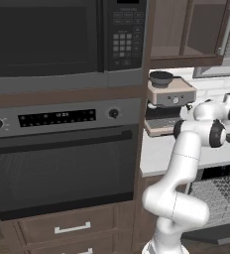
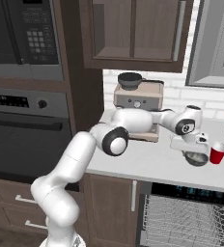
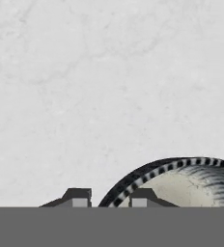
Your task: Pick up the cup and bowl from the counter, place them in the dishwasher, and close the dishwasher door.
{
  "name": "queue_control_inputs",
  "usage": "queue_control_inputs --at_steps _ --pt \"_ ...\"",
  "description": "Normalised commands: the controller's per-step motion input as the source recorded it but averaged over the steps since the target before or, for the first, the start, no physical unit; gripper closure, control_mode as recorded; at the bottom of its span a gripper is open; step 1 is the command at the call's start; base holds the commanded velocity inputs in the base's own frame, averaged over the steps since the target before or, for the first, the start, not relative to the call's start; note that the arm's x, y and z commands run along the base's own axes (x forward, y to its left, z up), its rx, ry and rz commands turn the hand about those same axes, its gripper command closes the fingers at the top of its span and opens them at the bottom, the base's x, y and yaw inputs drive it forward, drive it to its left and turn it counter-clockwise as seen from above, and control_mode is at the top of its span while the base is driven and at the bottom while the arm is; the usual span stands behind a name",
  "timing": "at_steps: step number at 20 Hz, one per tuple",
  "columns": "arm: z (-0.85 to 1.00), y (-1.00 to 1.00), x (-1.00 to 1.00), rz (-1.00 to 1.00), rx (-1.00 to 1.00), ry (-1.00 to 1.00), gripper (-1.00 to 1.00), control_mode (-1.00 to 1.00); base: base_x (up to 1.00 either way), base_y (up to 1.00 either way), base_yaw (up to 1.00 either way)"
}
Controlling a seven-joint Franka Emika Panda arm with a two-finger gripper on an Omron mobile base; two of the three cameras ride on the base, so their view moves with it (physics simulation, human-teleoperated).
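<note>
In the hand view the gripper (image 3: 107,198) points straight down at the counter (image 3: 85,87), its two tips narrowed to either side of the bowl's (image 3: 191,185) near striped rim; whether they pinch it yet I cannot tell. The bowl lies beneath the hand, on the counter, and just beyond it stands the red cup (image 2: 218,154), with the open dishwasher (image 2: 191,222) below.
</note>
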Motion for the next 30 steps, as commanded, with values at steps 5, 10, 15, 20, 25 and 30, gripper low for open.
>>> queue_control_inputs --at_steps 5,10,15,20,25,30 --pt "0.44 0.07 -1.0 0.02 0.05 -0.03 1.0 -1.0 0.0 0.0 0.0" --pt "0.01 0.02 -1.0 0.11 0.13 -0.23 1.0 -1.0 0.0 0.0 0.0" --pt "0.0 0.18 -1.0 0.21 0.02 -0.22 1.0 -1.0 0.0 0.0 0.0" --pt "-0.27 0.01 -1.0 0.22 0.17 -0.09 1.0 -1.0 0.0 0.0 0.0" --pt "-0.23 0.11 -0.59 0.21 0.11 -0.07 1.0 -1.0 0.0 0.0 0.0" --pt "-0.3 0.04 0.02 0.01 0.21 -0.04 1.0 -1.0 0.0 0.0 0.0"
